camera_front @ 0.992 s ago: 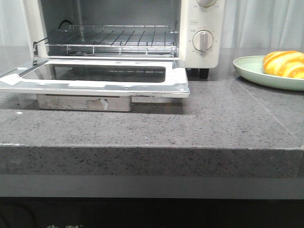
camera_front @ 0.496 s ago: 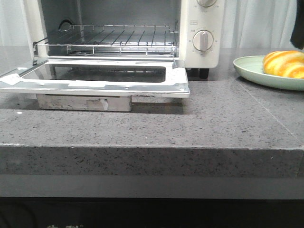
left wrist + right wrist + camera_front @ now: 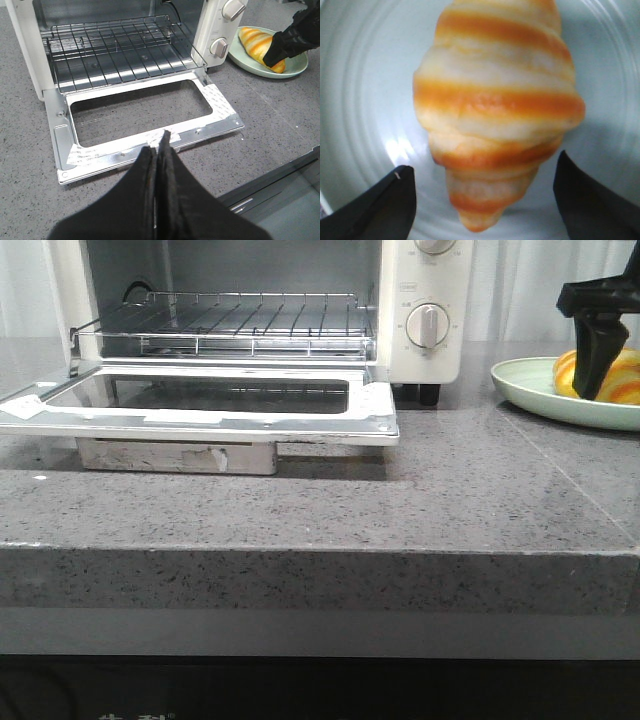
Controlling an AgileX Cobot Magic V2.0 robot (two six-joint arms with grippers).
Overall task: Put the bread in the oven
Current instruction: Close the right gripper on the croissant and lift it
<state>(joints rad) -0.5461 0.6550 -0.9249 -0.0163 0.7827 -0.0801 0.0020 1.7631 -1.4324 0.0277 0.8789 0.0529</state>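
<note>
The bread (image 3: 628, 383), a glossy orange and cream striped roll, lies on a pale green plate (image 3: 530, 390) at the right. My right gripper (image 3: 594, 375) is open and hangs right over it; in the right wrist view its fingers (image 3: 390, 205) stand apart on either side of the bread's (image 3: 495, 105) narrow end without touching it. The cream-white oven (image 3: 430, 300) stands at the back left with its door (image 3: 200, 420) folded down flat and its wire rack (image 3: 240, 325) bare. My left gripper (image 3: 159, 145) is shut and empty, above the counter in front of the door (image 3: 210, 127).
The grey speckled counter (image 3: 450, 500) runs from the oven door to its front edge. The oven's dial knobs (image 3: 428, 326) face forward between the oven opening and the plate. A pale curtain (image 3: 540, 290) hangs behind.
My right gripper has come down into the front view from the upper right and now hangs over the bread. The bread, the plate and the oven have not moved.
</note>
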